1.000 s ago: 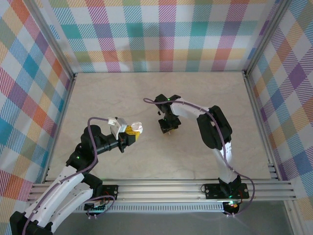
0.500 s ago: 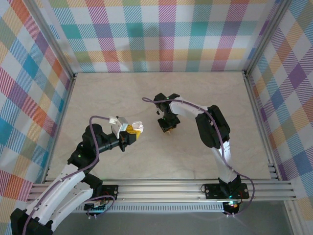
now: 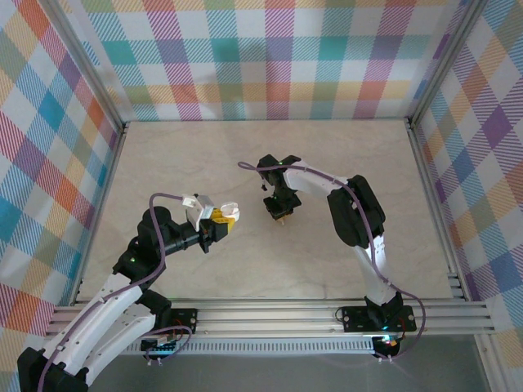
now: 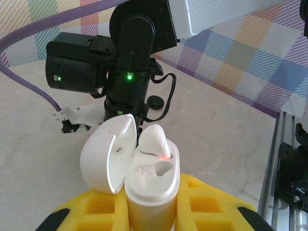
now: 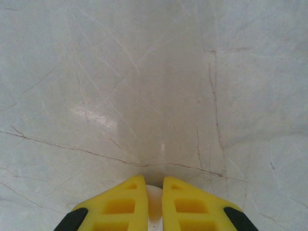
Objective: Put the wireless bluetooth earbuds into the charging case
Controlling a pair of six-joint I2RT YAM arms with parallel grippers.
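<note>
Arms: you are running two, and the charging case point(image 4: 144, 192) is the landmark for everything below.
Left gripper point(image 3: 219, 222): you are clamping it on the case, one yellow finger point(image 4: 91, 211) pressing each side of the white body, the case standing upright above the table point(image 3: 180, 163).
Charging case: one, white, with its lid point(image 4: 103, 154) hanging open to the left in the left wrist view.
White earbud point(image 4: 155, 142): one, sitting in the case's rear socket, its rounded head standing above the rim.
Red light point(image 4: 165, 157): one, glowing at the base of that earbud.
Second socket point(image 4: 151, 169): one, in front of the earbud, showing as a bare hollow.
Right gripper point(image 5: 154, 192): you are pointing it down at the table, to the right of the case and apart from it in the top view; its two yellow fingers point(image 5: 120, 204) are drawn nearly together.
Small white piece point(image 5: 154, 204): one, pinched in the narrow gap between those fingers; too little is showing to name it further.
Right arm point(image 3: 351, 204): its black wrist is standing just behind the case in the left wrist view, green lights point(image 4: 129, 76) glowing on it.
</note>
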